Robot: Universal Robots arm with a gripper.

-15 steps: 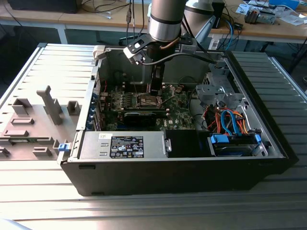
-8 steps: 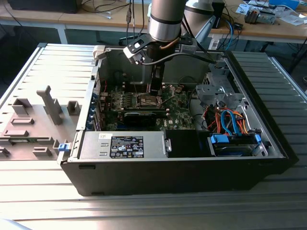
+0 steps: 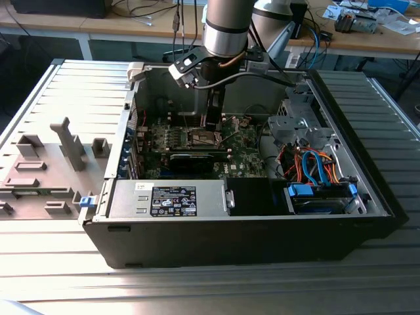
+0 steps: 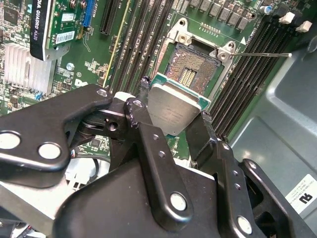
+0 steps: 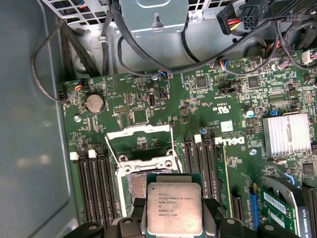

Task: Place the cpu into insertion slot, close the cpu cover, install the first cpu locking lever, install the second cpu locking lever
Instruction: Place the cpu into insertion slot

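Chip (image 4: pixel 174 104) gripped over open socket (image 4: pixel 192 69)

Gripper (image 4: pixel 172 115) jaws clamped on chip's opposite edges, silver face showing in both wrist views. Held above socket, not seated. Cover (image 5: pixel 140 130) standing open past socket. Memory slots (image 4: pixel 136 39) flanking, inside computer case (image 3: pixel 262 243).
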